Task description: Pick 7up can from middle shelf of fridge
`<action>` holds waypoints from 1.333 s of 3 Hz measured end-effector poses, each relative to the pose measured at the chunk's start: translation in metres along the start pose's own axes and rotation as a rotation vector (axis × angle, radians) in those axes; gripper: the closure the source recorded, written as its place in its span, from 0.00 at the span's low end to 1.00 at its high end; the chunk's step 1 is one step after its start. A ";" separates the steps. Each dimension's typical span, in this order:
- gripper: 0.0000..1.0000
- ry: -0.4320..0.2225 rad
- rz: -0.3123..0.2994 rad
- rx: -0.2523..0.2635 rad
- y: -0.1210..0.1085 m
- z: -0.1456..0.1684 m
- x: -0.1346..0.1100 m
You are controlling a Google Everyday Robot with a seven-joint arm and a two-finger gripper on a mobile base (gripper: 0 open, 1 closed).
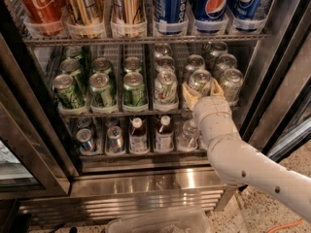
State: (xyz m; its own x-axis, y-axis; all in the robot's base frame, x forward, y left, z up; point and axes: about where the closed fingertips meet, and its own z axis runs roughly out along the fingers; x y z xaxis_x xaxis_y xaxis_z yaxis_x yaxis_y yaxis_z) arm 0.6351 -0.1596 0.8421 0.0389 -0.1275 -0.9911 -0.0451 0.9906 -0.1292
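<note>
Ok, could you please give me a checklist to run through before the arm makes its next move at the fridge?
1. Fridge door open, racks reachable: ok.
2. Gripper at the front row of the middle shelf, right of centre: ok.
3. The 7up can at the gripper is white-bodied, not all green: ok.
4. Firm hold on that can: cannot tell.
5. Side clearance: the neighbouring cans stand close on both sides, so pulling out looks tight: not ok.
</note>
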 end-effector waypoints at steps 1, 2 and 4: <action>0.96 0.000 0.000 0.000 0.000 0.000 0.000; 1.00 0.000 0.000 0.000 0.000 0.000 0.000; 1.00 -0.015 -0.041 -0.008 0.006 -0.001 -0.018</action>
State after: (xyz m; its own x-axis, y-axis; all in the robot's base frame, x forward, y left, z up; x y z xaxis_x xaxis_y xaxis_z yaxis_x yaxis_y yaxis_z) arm 0.6334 -0.1518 0.8591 0.0557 -0.1676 -0.9843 -0.0512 0.9840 -0.1704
